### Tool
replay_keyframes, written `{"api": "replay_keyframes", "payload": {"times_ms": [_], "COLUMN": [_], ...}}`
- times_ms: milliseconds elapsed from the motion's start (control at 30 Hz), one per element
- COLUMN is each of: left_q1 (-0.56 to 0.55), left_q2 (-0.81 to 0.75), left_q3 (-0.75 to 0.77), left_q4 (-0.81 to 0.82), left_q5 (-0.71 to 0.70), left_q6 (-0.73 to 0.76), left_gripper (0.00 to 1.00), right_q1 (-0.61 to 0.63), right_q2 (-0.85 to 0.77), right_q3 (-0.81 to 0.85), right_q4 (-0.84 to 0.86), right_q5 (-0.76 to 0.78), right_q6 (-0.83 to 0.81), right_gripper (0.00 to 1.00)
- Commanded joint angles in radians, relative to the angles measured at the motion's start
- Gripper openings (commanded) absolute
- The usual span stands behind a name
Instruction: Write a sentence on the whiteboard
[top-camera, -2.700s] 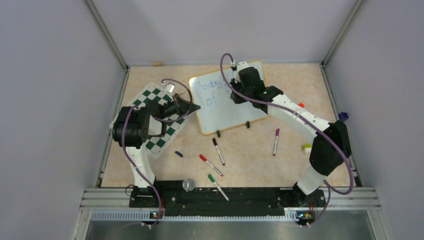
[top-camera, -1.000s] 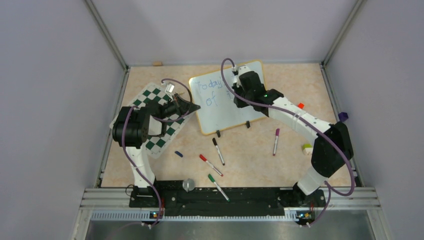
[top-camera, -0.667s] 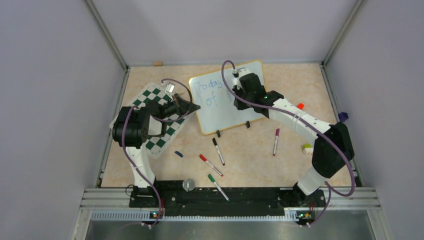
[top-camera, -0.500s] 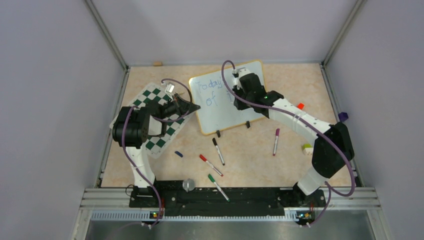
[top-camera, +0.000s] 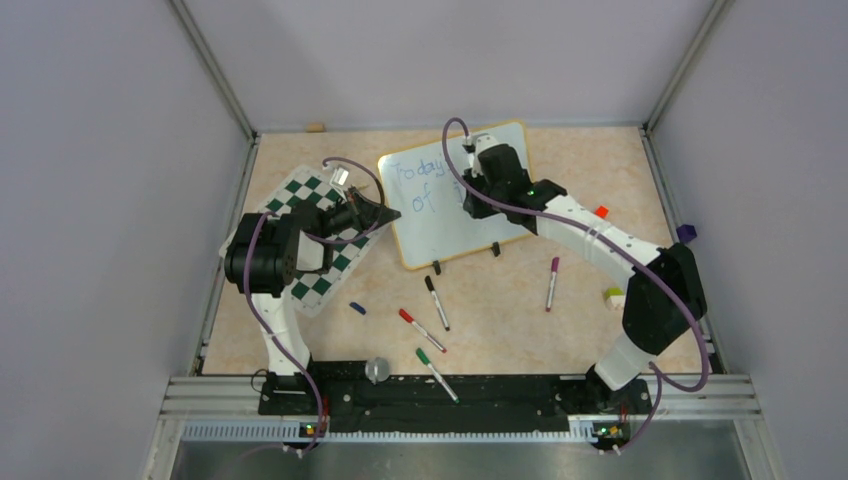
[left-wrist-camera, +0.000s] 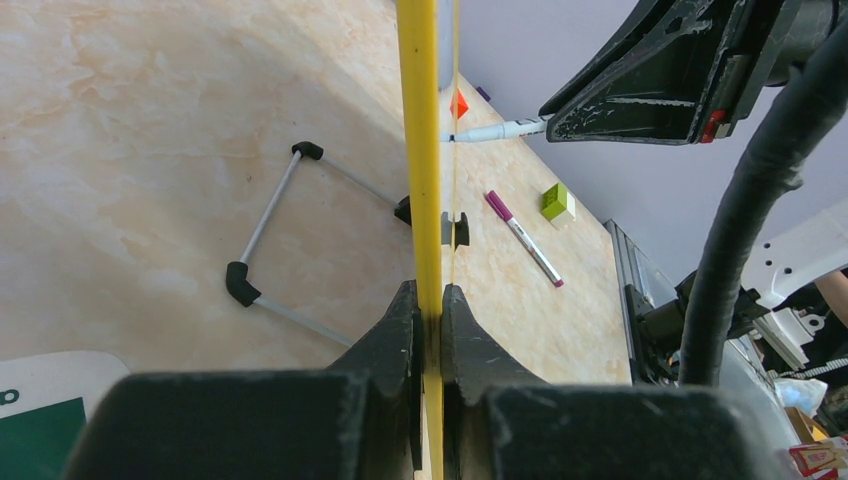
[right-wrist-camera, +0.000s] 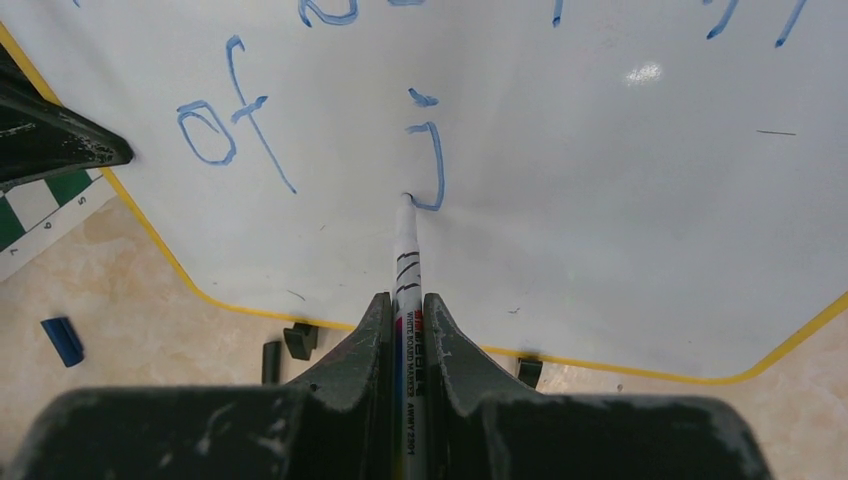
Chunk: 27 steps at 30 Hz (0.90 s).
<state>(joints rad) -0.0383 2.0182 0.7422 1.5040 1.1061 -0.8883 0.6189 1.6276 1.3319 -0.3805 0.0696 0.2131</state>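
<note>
Right now my left pincer (left-wrist-camera: 428, 300) is clamped on the yellow rim of the whiteboard (top-camera: 440, 235), which sits at the far middle of the table (top-camera: 500, 320), just beside the chess mat (top-camera: 300, 190). My right pincer (right-wrist-camera: 408, 310) pinches a marker (right-wrist-camera: 405, 240). Its tip touches the board at the foot of a blue "j", which follows "of" in the writing (right-wrist-camera: 215, 125).
</note>
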Motion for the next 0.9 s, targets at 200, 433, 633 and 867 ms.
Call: {"api": "replay_keyframes", "payload": {"times_ms": [200,433,633,867], "left_q1": [0.005,0.004,0.005,0.006], "left_q2": [-0.034,-0.035,-0.032,-0.032], "left_q3": [-0.004,-0.009,-0.005,-0.003], "left_q4": [0.116,0.116,0.116,0.116], "left_q5": [0.016,0.014,0.016,0.020], "left_q6": [0.086,0.087,0.085,0.085], "left_gripper": [0.00,0.00,0.00,0.00], "right_q1": [-0.019,-0.053,-0.066,-0.069], "right_q2": [-0.065,-0.080,-0.050,-0.027], "right_q3": [0.049,0.048,0.077,0.101], "right_q4": [0.065,0.058,0.036,0.042], "right_q5": [-0.063,-0.029,0.020,0.025], "right_q6": [0.024,0.033,0.039,0.034], "right_gripper": [0.00,0.00,0.00,0.00]}}
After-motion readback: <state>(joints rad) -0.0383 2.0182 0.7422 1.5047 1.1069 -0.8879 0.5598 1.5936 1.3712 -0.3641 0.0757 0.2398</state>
